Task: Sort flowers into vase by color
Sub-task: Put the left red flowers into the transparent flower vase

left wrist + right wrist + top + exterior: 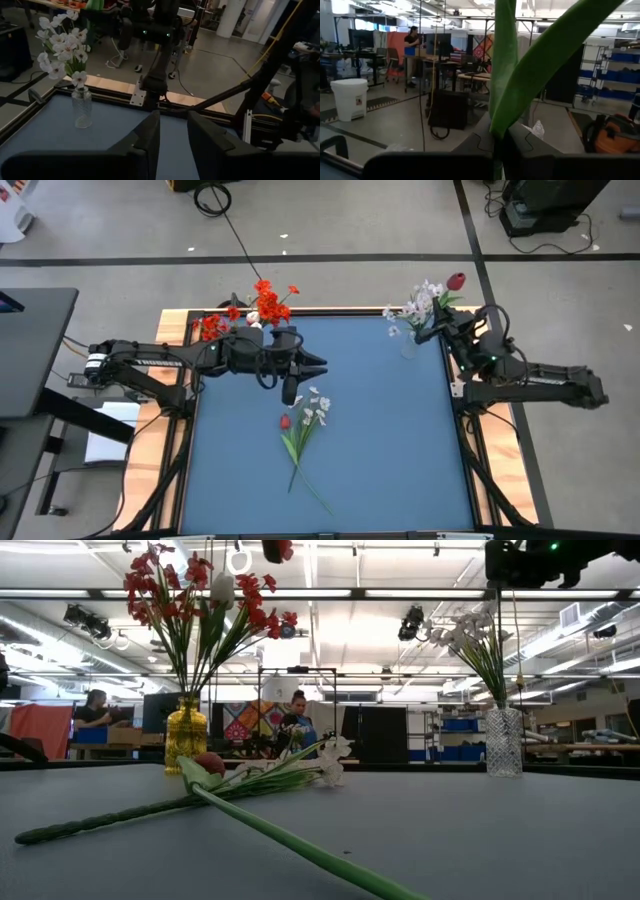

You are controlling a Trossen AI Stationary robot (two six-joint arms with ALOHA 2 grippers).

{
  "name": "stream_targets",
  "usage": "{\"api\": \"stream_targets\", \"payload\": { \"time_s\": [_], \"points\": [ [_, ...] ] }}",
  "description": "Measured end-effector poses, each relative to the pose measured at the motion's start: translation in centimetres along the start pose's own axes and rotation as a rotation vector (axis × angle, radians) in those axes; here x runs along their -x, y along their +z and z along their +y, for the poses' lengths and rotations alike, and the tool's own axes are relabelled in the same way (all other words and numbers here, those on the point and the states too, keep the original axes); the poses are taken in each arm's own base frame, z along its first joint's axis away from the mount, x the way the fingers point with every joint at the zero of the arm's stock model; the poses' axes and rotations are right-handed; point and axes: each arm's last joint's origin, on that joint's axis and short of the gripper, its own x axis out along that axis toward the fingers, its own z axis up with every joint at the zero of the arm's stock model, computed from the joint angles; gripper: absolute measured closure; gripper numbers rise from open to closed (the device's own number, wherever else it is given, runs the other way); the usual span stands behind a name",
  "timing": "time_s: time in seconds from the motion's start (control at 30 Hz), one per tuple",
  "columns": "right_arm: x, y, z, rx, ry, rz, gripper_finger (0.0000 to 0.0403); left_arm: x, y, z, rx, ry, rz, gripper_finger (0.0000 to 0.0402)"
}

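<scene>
The right end effector [462, 320] grasps a flower [455, 281] over the clear vase [409, 345] at the counter [380, 440] edge; the left end effector [318, 364] hangs released mid-counter.

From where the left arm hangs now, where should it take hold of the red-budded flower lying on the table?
Grip the red-budded flower mid-stem, below its leaves, coming straight down. It lies flat beside a white flower, blooms close together and stems crossing lower down, so the bare stem is likely easiest to isolate. The left end effector is open nearby.
</scene>
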Motion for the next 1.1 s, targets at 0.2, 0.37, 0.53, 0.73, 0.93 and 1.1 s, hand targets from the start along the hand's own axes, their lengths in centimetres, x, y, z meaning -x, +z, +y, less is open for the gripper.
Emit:
{"api": "stream_targets", "payload": {
  "time_s": [0.2,0.37,0.53,0.73,0.93,1.1],
  "points": [
    [-0.3,-1.5,0.0,0.001,0.013,0.092,0.0386,0.0,0.0,0.0,0.005,0.0,0.0,0.0296],
    [-0.8,-2.6,0.5,0.009,0.028,0.156,0.0384,0.0,0.0,0.0,0.009,0.0,0.0,0.0296],
    [-1.6,-3.4,1.0,0.023,0.031,0.197,0.0374,0.0,0.0,0.0,0.014,0.0,0.0,0.0296],
    [-1.9,-4.5,1.3,-0.002,-0.019,0.261,0.0366,0.0,0.0,-0.1,0.045,-0.002,0.001,0.0296],
    [-2.6,-5.5,1.5,-0.027,-0.083,0.309,0.0365,0.0,-0.1,-0.2,0.018,-0.005,0.006,0.0296],
    [-3.0,-6.5,1.8,-0.095,-0.072,0.365,0.0354,0.0,0.0,0.6,0.011,0.037,0.002,0.0296]
  ]
}}
